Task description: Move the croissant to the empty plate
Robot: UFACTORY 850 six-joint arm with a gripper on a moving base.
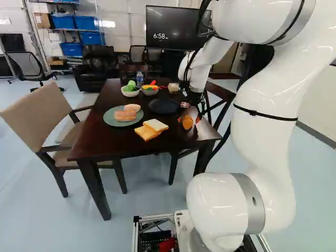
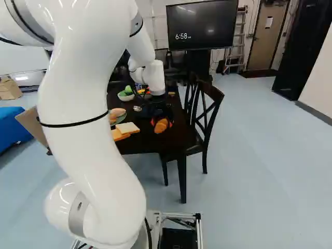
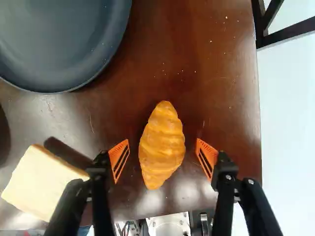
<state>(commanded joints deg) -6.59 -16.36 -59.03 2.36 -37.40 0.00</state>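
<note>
Croissant (image 3: 162, 145) sits near the dark plate (image 3: 59, 44) (bowls (image 1: 130, 94) hold vegetables (image 1: 130, 85), perhaps).

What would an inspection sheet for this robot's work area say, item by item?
Surface: dark wooden table, with scattered pale specks.
Job's things: croissant on the bare wood; dark plate nearby, empty.
Clutter: two bread slices, green plate bearing food, two filled bowls, bottle.
Gripper: open, a finger on either side of the croissant, touching neither side.
Cables: black cable looping beside the arm.
Surroundings: padded chair, wooden chair and wall-side screen.
</note>
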